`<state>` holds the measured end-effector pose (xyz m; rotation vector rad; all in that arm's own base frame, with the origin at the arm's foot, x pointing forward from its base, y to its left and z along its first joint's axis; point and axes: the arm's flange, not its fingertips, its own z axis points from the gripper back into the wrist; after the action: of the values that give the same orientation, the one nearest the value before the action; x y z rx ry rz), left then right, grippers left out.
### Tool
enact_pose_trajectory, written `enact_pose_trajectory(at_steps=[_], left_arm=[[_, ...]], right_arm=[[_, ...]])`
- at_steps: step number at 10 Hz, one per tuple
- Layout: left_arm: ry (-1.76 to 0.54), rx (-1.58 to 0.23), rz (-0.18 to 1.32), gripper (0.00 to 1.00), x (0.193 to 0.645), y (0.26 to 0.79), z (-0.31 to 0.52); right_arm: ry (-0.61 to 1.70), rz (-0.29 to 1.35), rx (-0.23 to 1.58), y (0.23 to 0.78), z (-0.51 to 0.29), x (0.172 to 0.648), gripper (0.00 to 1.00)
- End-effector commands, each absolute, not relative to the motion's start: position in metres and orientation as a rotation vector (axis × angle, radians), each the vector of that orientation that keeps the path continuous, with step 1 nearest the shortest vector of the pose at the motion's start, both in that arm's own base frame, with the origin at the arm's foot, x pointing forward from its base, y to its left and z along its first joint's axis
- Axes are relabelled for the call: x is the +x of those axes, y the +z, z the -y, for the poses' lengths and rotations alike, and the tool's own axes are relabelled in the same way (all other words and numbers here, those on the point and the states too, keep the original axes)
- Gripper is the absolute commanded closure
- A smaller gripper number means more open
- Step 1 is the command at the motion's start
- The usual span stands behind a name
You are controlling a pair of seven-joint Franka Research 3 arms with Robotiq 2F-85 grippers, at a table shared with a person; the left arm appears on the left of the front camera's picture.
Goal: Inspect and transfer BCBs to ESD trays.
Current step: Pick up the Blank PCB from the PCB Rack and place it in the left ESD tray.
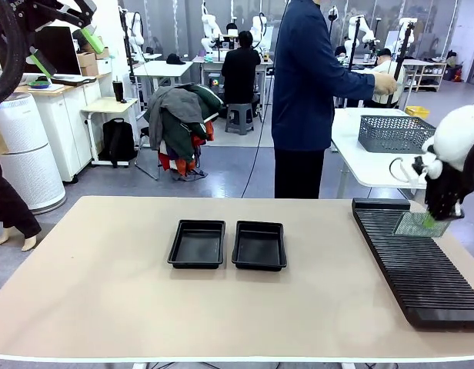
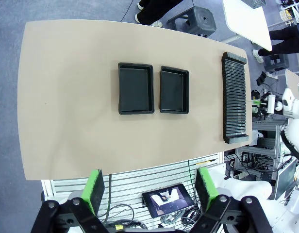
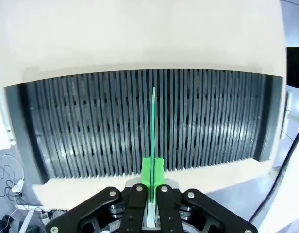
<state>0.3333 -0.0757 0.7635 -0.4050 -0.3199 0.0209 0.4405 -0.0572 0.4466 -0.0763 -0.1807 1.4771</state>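
Front view: the right gripper (image 1: 432, 221) hangs at the right side of the table (image 1: 106, 292), over the middle of the long black slotted rack (image 1: 429, 284). It is clamped on one BCB (image 1: 410, 224), which shows here as a pale green-grey rectangle held upright, its face turned toward the camera. The board's lower edge is clear above the slots.

The right wrist view gives what the front view cannot. The same BCB (image 3: 153, 116) is seen edge-on as a thin green line running straight out between the green pads (image 3: 147, 170), with the right gripper (image 3: 153, 171) pinched tight on its near edge. The board lines up with the ribs of the rack (image 3: 81, 126), roughly at the middle of its width.

The left gripper (image 1: 66, 50) is raised high at the far left, well apart from everything on the table. Its own camera looks down on the whole tabletop. There the left gripper (image 2: 149, 189) stands wide open with nothing between its pads. The left ESD tray (image 2: 119, 90) and the right ESD tray (image 2: 161, 91) lie side by side in the middle of the table, both bare inside, and the rack (image 2: 235, 97) lies to their right.

At the far side a person (image 1: 306, 92) stands turned toward a white table bearing a grey mesh basket (image 1: 395, 132).
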Motion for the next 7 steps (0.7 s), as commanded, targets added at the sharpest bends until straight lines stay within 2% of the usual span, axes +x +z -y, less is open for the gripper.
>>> enact_pose_trajectory(at_steps=[1, 4, 7], left_arm=[[0.012, -0.403, 0.320, 0.00, 0.333, 0.762, 0.075], [0.012, -0.403, 0.320, 0.00, 0.333, 0.762, 0.075], [0.012, -0.403, 0.320, 0.00, 0.333, 0.762, 0.075]], right_arm=[[1.442, 0.111, -0.078, 0.505, 0.060, 0.438, 0.99], [1.432, 0.080, -0.116, 0.605, 0.072, 0.424, 0.99], [1.421, 0.113, -0.119, 0.672, 0.089, 0.410, 0.99]])
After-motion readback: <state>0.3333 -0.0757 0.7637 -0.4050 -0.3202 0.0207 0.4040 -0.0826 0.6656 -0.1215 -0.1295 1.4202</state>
